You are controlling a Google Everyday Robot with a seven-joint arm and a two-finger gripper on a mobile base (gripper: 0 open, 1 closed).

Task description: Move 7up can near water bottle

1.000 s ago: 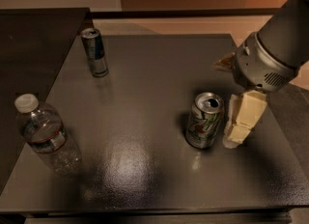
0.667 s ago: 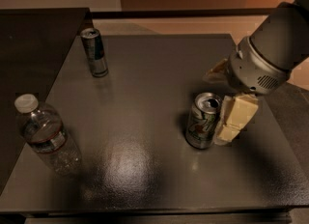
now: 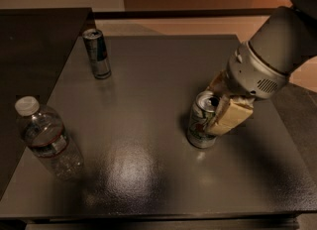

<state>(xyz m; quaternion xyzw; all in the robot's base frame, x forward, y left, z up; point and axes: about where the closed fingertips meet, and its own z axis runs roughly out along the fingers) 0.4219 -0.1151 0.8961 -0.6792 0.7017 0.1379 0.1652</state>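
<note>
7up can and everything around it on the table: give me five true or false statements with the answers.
1. The 7up can stands upright on the table. True.
2. The water bottle stands right beside the 7up can. False: it is far off, near the table's front left corner.
3. The gripper is at the 7up can, on the side away from the water bottle. True.
4. The slim dark can lies on its side. False: it stands upright near the table's back left.
5. The water bottle has no cap. False: its white cap is on.
</note>
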